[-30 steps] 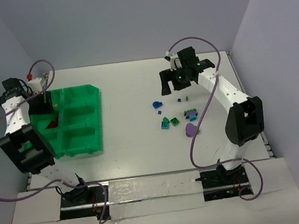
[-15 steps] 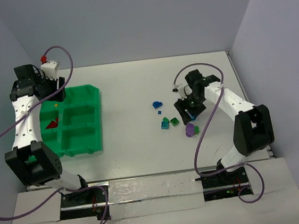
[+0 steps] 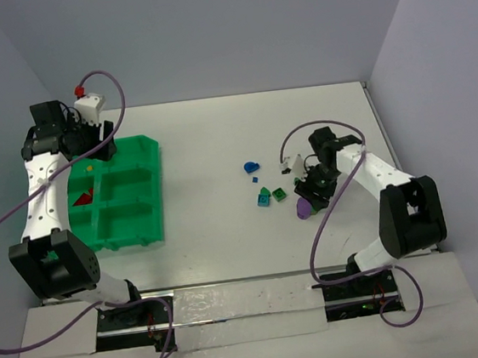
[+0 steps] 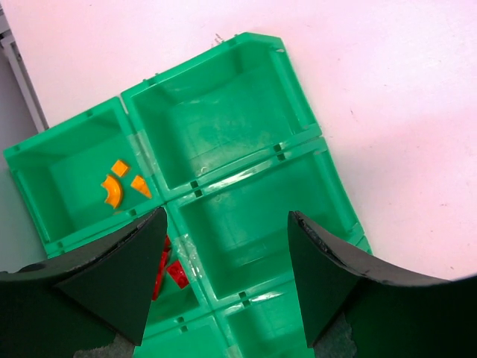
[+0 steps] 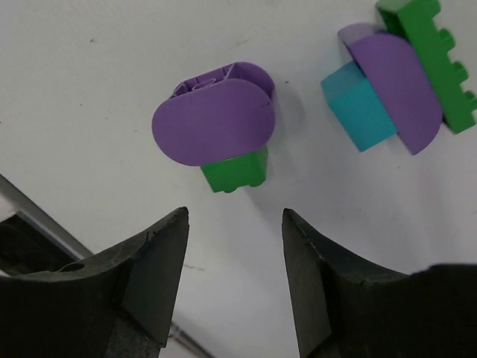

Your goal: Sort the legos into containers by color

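Left tilted, right points down: left pincer [image 4: 227, 218] over tray [image 4: 297, 112], right pincer [image 5: 235, 216] over lego [image 5: 214, 123].

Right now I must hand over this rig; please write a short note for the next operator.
Left gripper: open, empty, over the bright green plastic tray.
Right gripper: open, empty, over a purple rounded lego overlapping a small green brick.
Done: orange pieces in one compartment, red pieces in the next.
Left: loose legos, blue, teal, green, purple, on the white table.
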Tool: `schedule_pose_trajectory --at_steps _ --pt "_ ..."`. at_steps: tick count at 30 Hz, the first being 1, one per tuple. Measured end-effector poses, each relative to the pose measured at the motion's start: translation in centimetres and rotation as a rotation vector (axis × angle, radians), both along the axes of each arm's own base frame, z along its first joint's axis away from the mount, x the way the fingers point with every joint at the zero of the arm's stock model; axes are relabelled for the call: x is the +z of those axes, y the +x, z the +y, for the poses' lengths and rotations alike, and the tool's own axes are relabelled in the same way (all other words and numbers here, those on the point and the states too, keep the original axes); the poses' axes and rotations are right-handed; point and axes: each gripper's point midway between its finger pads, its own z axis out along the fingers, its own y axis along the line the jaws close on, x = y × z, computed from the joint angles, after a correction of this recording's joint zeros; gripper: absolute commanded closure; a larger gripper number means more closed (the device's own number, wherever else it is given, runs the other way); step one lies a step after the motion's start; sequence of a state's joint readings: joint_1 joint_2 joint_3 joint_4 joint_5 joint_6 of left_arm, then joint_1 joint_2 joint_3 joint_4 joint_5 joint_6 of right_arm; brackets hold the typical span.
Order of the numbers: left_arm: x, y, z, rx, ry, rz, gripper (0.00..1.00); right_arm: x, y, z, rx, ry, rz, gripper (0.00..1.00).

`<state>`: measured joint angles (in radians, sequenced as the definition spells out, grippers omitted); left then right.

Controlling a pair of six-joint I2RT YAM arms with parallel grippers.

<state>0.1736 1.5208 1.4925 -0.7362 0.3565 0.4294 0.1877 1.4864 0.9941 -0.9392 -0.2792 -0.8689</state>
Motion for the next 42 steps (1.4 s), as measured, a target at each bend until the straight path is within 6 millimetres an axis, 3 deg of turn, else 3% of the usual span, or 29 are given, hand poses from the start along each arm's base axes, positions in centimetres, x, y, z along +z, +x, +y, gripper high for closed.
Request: schedule_pose_trajectory --at_steps 5,13,24,31,37,42 --pt "0.0 0.0 -1.0 -0.026 -0.001 -0.001 0.25 -0.3 0.9 -0.4 0.135 0.048 -0.041 0.35" --pt "0.0 0.1 -1.5 -0.036 0.000 0.000 0.24 -1.8 0.7 0.5 0.254 0.106 -0.002 0.32" --pt "0.0 0.1 -1.5 -0.029 -0.002 0.002 0.23 -3.2 0.4 1.0 0.293 0.136 0.039 0.39" --pt "0.0 0.1 -1.4 -0.026 0.000 0.002 0.23 -4.6 -0.7 1.0 0.315 0.127 0.054 0.61" --pt "0.0 0.0 -1.7 -0.018 -0.017 0.007 0.23 -4.4 0.1 1.2 0.313 0.124 0.004 0.89" --pt "0.1 -0.1 -2.5 -0.013 -0.074 0.016 0.21 -2.7 0.4 1.4 0.300 0.129 -0.051 0.97"
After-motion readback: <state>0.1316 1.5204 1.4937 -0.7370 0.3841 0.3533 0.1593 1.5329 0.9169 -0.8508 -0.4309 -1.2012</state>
